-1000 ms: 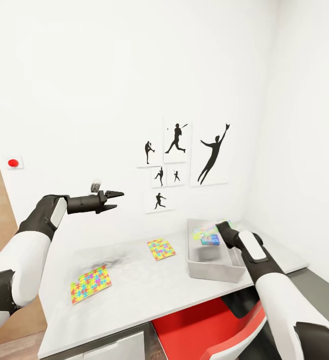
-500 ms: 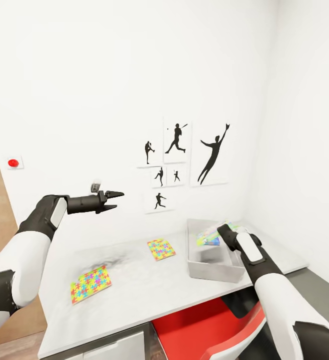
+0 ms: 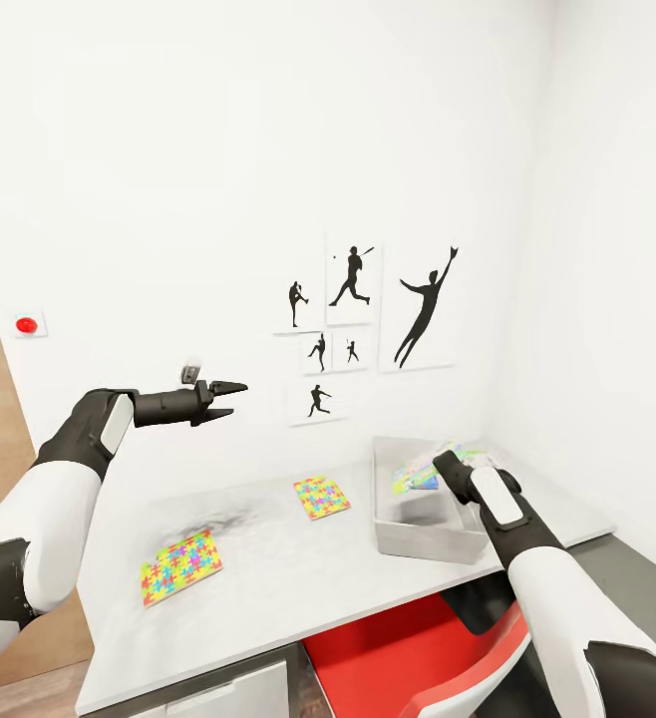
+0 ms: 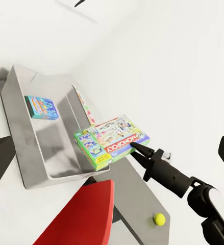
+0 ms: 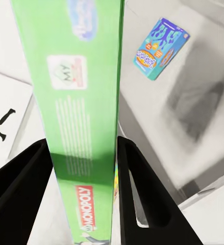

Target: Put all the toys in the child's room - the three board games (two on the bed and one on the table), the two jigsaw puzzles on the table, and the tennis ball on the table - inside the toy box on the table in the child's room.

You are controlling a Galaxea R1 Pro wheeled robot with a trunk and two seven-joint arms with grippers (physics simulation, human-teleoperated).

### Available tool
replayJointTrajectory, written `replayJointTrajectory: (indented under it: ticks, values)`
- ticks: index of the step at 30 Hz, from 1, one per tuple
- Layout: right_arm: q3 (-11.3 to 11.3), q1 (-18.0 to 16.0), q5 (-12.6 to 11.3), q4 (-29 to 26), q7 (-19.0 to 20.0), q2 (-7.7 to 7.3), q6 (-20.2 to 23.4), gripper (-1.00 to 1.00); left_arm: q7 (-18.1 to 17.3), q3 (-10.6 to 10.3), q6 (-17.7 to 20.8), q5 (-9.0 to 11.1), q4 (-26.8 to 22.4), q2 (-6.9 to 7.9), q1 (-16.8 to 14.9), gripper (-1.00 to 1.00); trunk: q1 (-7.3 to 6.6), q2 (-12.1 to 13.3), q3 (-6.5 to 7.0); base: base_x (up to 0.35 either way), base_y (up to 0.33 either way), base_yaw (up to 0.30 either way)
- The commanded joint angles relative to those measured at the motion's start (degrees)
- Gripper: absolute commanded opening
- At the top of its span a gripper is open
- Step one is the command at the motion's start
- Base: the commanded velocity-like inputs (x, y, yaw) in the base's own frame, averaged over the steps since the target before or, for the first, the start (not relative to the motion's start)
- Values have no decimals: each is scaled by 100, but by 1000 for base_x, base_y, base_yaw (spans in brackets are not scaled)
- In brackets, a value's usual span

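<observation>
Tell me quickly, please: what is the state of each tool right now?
Left tool: open, holding nothing, raised above the table.
Right tool: shut on the Monopoly board game, over the toy box.

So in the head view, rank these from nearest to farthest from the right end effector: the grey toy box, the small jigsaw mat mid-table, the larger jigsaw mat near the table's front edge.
1. Grey lidless toy box: directly under the right end effector.
2. Small multicoloured jigsaw mat: mid-table, left of the box.
3. Larger multicoloured jigsaw mat: far left, near the front edge.
</observation>
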Motion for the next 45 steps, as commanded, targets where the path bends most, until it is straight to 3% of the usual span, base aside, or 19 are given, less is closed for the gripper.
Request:
replayJointTrajectory:
  ticks: [1,8,16,39,45]
  values:
    - [-6,1,-27,84,-28,-3,19,-100,-5,7,31,11,3,-1,-1,100,2,-5,-3,0,0,0]
    - [-2,2,28,386,6,-9,-225,-100,-5,11,31,11,5,-1,-1,100,2,-5,-3,0,0,0]
    - [-17,2,487,438,279,14,-309,-100,-5,10,31,11,5,-1,-1,100,2,-5,-3,78,33,0]
    - [-6,2,555,677,315,68,-371,-100,-5,12,31,11,5,-1,-1,100,2,-5,-3,37,13,0]
    - [2,2,965,713,324,71,-440,-100,-5,10,31,11,4,-1,-2,100,2,-5,-3,0,0,0]
